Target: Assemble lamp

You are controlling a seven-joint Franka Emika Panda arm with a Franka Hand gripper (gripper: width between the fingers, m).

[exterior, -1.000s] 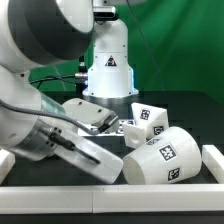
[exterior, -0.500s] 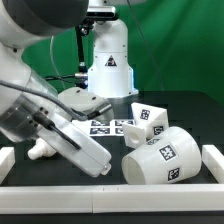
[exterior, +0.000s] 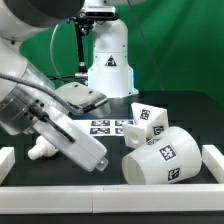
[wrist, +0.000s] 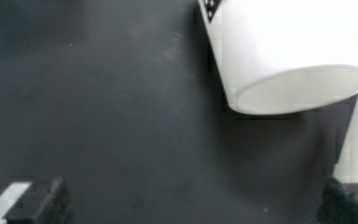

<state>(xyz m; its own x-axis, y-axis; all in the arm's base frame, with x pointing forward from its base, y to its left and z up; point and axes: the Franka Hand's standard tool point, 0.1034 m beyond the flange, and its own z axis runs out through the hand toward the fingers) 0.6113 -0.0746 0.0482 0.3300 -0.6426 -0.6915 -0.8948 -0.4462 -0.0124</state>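
One arm [exterior: 40, 110] is filling the exterior view's left, its gripper [exterior: 100, 164] hanging low over the dark table [exterior: 190, 112]; the jaws are standing wide open. One shade [exterior: 160, 155] is lying on its side toward the exterior view's right. One base [exterior: 148, 118] is sitting just behind it. One bulb [exterior: 40, 150] is resting at the left, partly behind the arm. The wrist view is showing the shade [wrist: 291, 75], bare table, a white rail and the gripper's fingers; base and bulb are appearing in the exterior view alone.

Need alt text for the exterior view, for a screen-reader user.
A large white robot arm slants across the exterior view's left, low over a black table. On the exterior view's right the lamp shade lies on its side, with the tagged lamp base behind it. The bulb peeks out beside the arm, and the marker board lies mid-table.
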